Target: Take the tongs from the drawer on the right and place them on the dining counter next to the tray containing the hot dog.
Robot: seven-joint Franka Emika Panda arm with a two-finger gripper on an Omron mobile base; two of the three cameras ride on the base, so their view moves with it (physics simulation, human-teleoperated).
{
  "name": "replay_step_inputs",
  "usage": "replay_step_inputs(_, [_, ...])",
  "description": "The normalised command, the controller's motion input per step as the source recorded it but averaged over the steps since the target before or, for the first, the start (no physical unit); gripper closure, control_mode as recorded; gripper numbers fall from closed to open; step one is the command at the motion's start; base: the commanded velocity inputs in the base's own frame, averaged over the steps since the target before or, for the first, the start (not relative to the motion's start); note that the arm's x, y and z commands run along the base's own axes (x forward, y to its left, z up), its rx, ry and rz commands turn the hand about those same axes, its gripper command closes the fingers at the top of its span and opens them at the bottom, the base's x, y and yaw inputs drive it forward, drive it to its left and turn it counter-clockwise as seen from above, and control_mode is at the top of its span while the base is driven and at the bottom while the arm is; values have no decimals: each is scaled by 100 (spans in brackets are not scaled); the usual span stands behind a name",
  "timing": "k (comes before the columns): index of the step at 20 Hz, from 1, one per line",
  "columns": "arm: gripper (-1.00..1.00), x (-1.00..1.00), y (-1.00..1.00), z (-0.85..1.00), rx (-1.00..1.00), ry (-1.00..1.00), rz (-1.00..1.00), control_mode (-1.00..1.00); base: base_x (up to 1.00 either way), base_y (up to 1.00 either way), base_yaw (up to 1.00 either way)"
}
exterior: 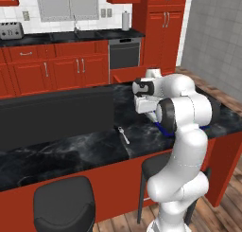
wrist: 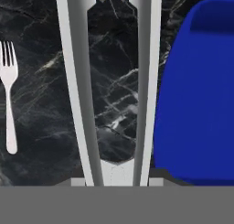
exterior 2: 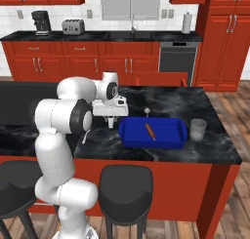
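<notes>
My gripper (exterior 2: 111, 120) hangs over the dining counter (exterior 2: 205, 106), shut on the tongs (wrist: 80, 104). Their two long silver arms run up the hand view with black marble showing between them. The blue tray (exterior 2: 168, 135) lies just right of the tongs, close but apart, and holds the thin orange hot dog (exterior 2: 150, 131). In the hand view the tray's rim (wrist: 196, 104) fills the right side. The red drawer (exterior 2: 158, 79) stands open beyond the counter's far edge. From the left base view the white forearm covers most of the tray.
A small silver fork (wrist: 9, 99) lies on the marble left of the tongs, also seen from the left base (exterior: 124, 135). A clear glass (exterior 2: 197, 129) stands right of the tray. Two black stools (exterior 2: 126, 182) sit at the counter's near side.
</notes>
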Motion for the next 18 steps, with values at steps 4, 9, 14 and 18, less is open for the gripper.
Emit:
replay_step_inputs(4, [100, 23, 0, -27, 0, -6, 0, -100, 0, 0, 0])
replay_step_inputs(9, [100, 17, 0, -28, 0, -3, 0, -100, 0, 0, 0])
replay_step_inputs(14, [100, 1, 0, -49, 0, 0, 0, -100, 0, 0, 0])
replay_step_inputs(18, [100, 0, 0, -39, 0, 0, 0, -100, 0, 0, 0])
